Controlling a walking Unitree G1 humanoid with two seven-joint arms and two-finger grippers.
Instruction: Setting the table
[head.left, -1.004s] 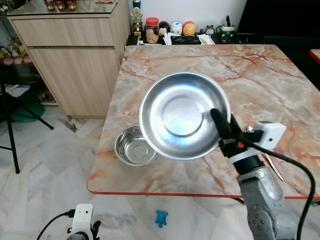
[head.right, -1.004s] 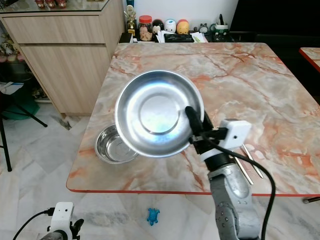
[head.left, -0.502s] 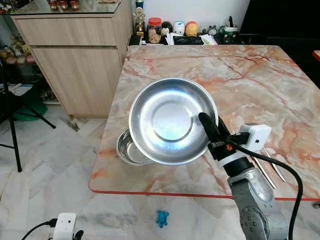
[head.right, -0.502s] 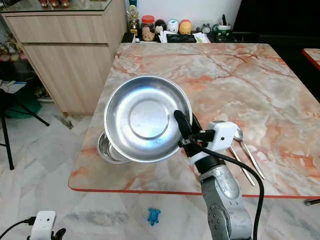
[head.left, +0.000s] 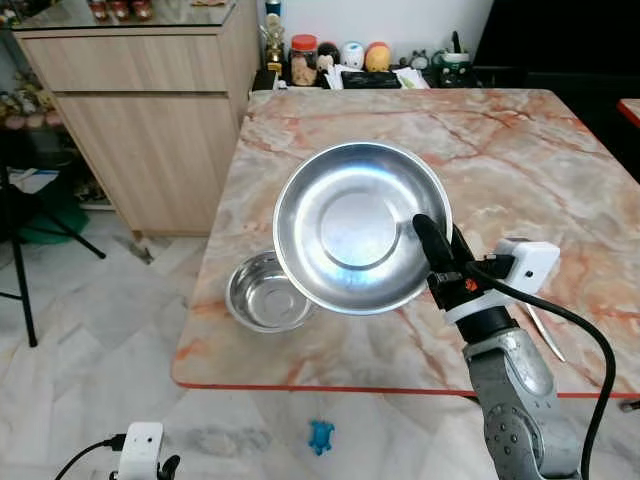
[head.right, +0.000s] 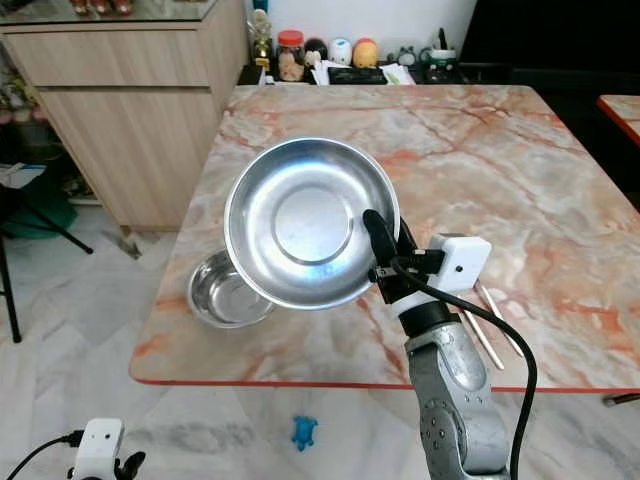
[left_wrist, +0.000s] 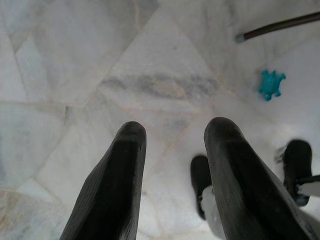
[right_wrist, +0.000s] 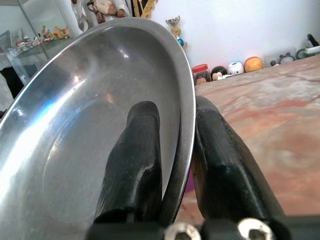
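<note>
Compared with half a second earlier, the steel plate (head.left: 362, 227) had shifted off the small steel bowl (head.left: 267, 292), so that most of the bowl showed again at the table's near left corner; the whole view had also shifted, so part of this may have been camera motion. The right gripper (head.left: 441, 247) pinched the plate's rim — one black finger inside the dish, the other behind it, as the right wrist view confirmed with the rim (right_wrist: 186, 120) caught between the two fingers (right_wrist: 135, 165). The plate was held up off the marble table (head.left: 520, 150), tilted with its hollow face toward the camera, extending away from the gripper toward the robot's left and ahead. The bowl rested on the table below the plate's lower edge, to the left of the gripper and apart from it. Just to the right of the gripper, behind its white wrist camera housing (head.left: 527, 266), thin metal utensils (head.right: 493, 314) lay on the table; their type could not be made out. Far beyond the gripper, at the table's back edge, stood a row of jars and small figurines (head.left: 345, 55), with a wooden cabinet (head.left: 150, 110) to the left. The left gripper (left_wrist: 172, 150) hung low over the marble floor (left_wrist: 75, 75) with its fingers spread apart and nothing between them — a small blue toy (left_wrist: 271, 83) lay on the floor to the right of it.
</note>
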